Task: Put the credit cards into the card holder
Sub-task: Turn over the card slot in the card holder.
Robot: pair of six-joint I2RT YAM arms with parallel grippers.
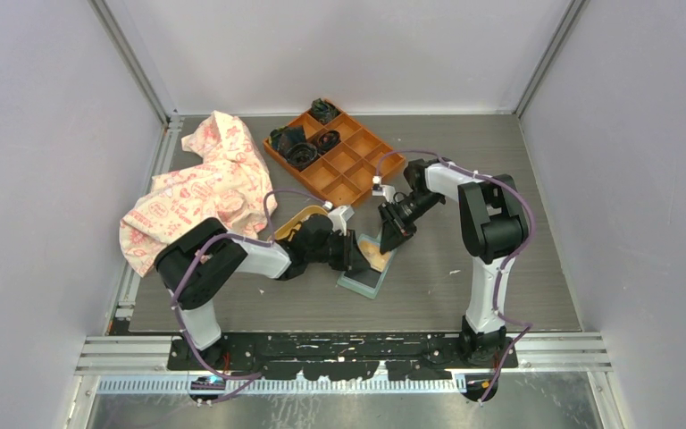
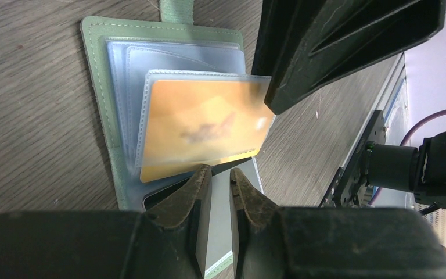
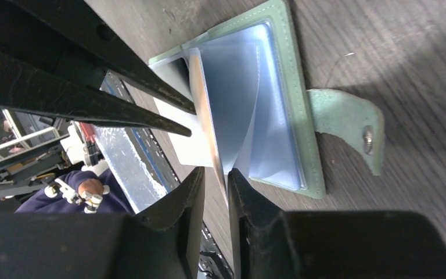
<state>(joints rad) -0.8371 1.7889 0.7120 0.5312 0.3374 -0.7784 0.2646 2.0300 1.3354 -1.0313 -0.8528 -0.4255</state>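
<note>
The right claw [image 3: 216,174] is still part open around the edge of the orange card [image 2: 203,122], which is only partly inside a clear pocket [image 2: 145,116] of the card holder [image 2: 99,87]. The left claw [image 2: 219,174] is nearly shut, and I cannot tell on what.

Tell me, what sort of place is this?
Most likely a robotics lab test cell: a left arm and right arm bolted to a rail at the table edge, plain pale walls closing it in, and props like a green wallet, an orange card and a compartment tray laid out.
</note>
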